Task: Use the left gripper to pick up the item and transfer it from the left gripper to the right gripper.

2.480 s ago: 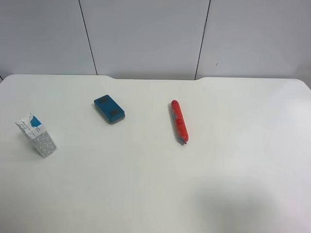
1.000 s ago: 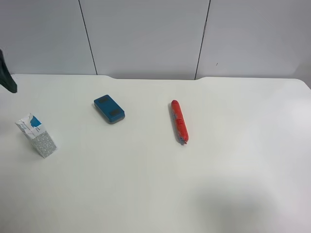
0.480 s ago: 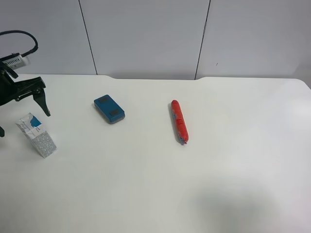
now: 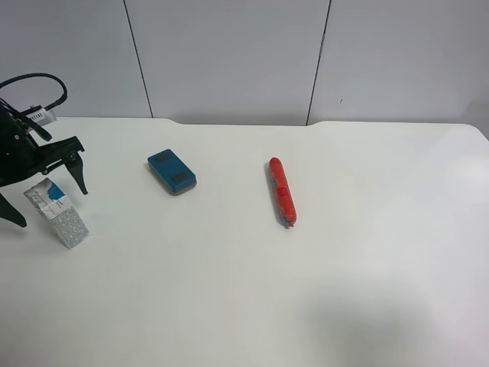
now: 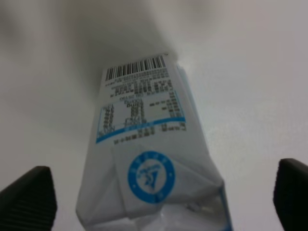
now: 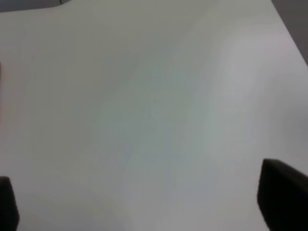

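The item, a small white-and-blue gable-top carton (image 4: 57,213) with speckled grey sides, stands on the white table (image 4: 252,275) at the exterior high view's left. My left gripper (image 4: 44,195) hangs open over its top, one black finger (image 4: 79,174) on each side, not touching it. In the left wrist view the carton (image 5: 147,159) with its barcode fills the middle between the two fingertips (image 5: 29,202). In the right wrist view my right gripper (image 6: 144,204) is open and empty over bare table; only its fingertips (image 6: 281,192) show. It is out of the exterior high view.
A blue rectangular block (image 4: 172,171) lies right of the carton. A red sausage-shaped tube (image 4: 281,191) lies near the table's middle. A grey panelled wall (image 4: 229,53) stands behind the table's far edge.
The left arm has come in from the exterior high view's left edge and moved down and right, its open fingers now straddling the carton's top. The carton, block and tube have not moved.
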Robot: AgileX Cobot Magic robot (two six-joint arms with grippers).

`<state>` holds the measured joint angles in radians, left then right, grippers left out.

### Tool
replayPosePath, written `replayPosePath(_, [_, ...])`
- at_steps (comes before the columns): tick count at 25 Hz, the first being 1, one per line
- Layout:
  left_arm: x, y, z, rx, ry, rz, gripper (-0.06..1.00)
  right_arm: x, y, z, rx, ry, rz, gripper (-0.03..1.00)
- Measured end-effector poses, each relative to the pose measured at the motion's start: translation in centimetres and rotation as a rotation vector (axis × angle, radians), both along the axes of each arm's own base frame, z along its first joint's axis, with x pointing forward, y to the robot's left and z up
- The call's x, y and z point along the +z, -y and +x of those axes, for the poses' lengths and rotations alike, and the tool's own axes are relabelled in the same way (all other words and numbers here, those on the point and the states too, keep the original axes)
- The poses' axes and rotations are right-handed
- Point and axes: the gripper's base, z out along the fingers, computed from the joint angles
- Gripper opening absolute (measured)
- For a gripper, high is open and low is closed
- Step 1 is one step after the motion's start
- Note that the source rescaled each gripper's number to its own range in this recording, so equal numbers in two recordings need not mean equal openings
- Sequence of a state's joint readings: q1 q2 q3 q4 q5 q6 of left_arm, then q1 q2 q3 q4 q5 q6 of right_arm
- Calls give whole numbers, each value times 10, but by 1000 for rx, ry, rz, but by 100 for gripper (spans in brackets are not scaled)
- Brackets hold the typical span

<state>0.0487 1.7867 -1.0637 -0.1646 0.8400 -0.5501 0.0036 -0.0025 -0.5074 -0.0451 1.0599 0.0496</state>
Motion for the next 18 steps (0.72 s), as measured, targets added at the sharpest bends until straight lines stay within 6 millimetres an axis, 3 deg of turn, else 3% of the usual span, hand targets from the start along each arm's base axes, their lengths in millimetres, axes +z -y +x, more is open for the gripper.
replayPosePath(4, [-1,1,0,14,-3,-10,50,0,0,0,0,0,0,99])
replayPosePath(6, [-1,1,0,13,-7,-11,29,0,0,0,0,0,0,99])
replayPosePath(8, [-1,1,-1,2,-18,-9,1,0,0,0,0,0,0,99])
replayPosePath(14, [0,1,-2,-23,-19,-7,0,0,0,0,0,0,0,99])
replayPosePath(18, [19,2,-6,-134,47,2,0,0,0,0,0,0,0,99])
